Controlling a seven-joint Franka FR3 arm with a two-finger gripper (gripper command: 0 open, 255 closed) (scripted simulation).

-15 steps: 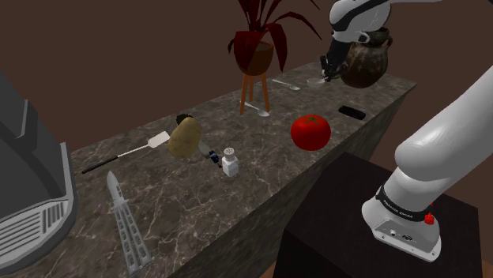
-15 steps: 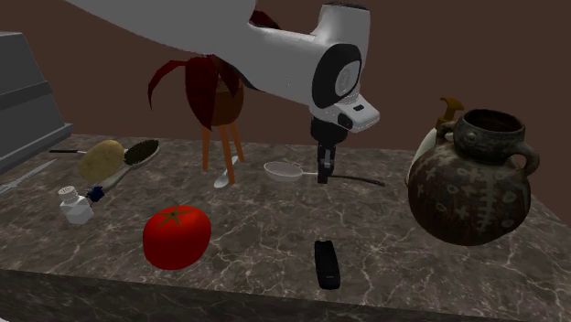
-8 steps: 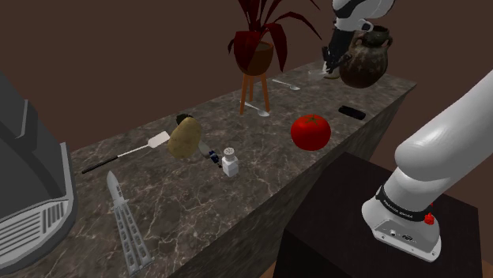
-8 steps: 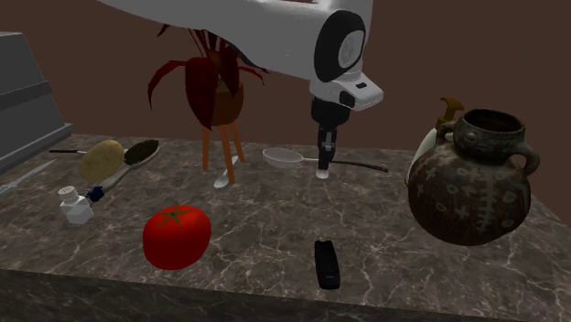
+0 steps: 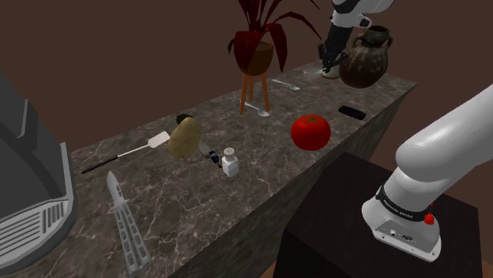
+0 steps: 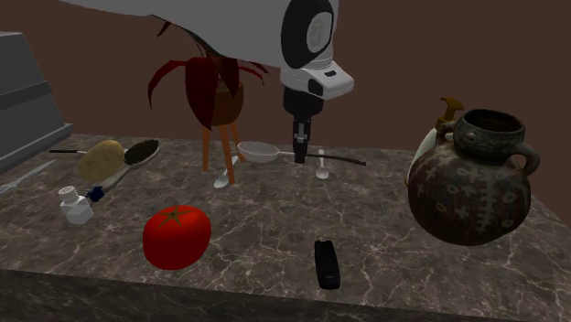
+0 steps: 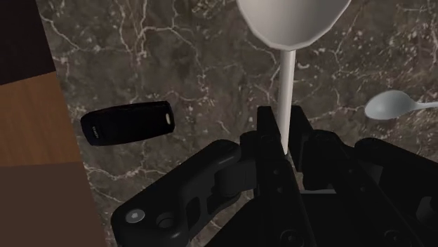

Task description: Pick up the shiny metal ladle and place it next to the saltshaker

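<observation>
Shiny pale metal ladle (image 6: 265, 153) with a round bowl and a long thin handle is riding level in my black two-finger pincer (image 6: 300, 157), which is clamping the handle partway along. From the wrist camera the ladle (image 7: 288, 77) is jutting out ahead of the pincer (image 7: 283, 131), and I'm judging it clear of the dark marbled tabletop (image 6: 256, 240), off to the side of a small pale spoon (image 6: 320, 168). I'm reading it as stiff and fairly light, but smooth and slippery, with the bowl end wanting to swing down. Holding the handle nearer the bowl is looking safer to me. The small white saltshaker (image 6: 75, 207) is waiting well apart, beyond the glossy red tomato (image 6: 177, 236), so I'm planning a slow, level carry.
</observation>
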